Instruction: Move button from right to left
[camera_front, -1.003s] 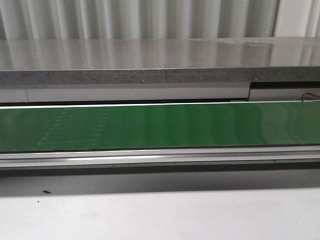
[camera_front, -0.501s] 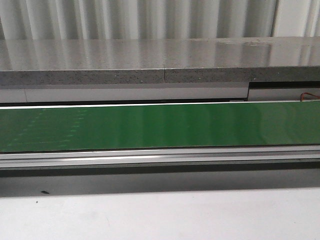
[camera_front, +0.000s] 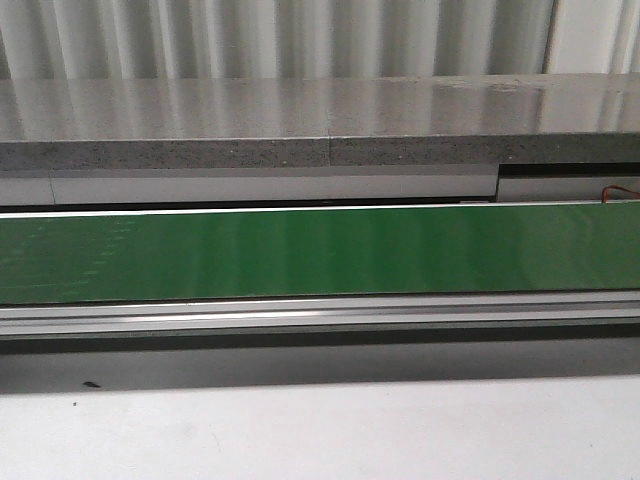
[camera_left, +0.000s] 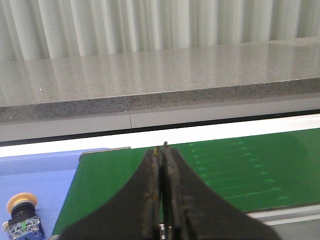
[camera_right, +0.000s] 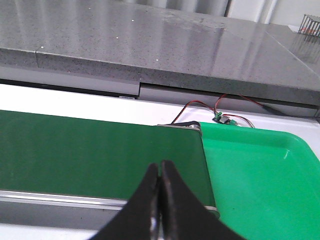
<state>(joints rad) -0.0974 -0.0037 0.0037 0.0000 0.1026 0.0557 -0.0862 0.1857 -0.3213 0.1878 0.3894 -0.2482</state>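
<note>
One button (camera_left: 20, 216) sits on the blue tray (camera_left: 45, 175) off the left end of the green belt (camera_front: 320, 250), so you can judge the transfer as likely done, or another piece awaited. Your left hand (camera_left: 162, 150) hovers over that belt end, fingers pressed together, holding nothing. Across the front view the belt runs bare. Your right hand (camera_right: 159, 167) is likewise closed and empty above the right belt end, just beside the green tray (camera_right: 260, 175), where no button shows. If another arrives, you'd need to open the fingers first.
</note>
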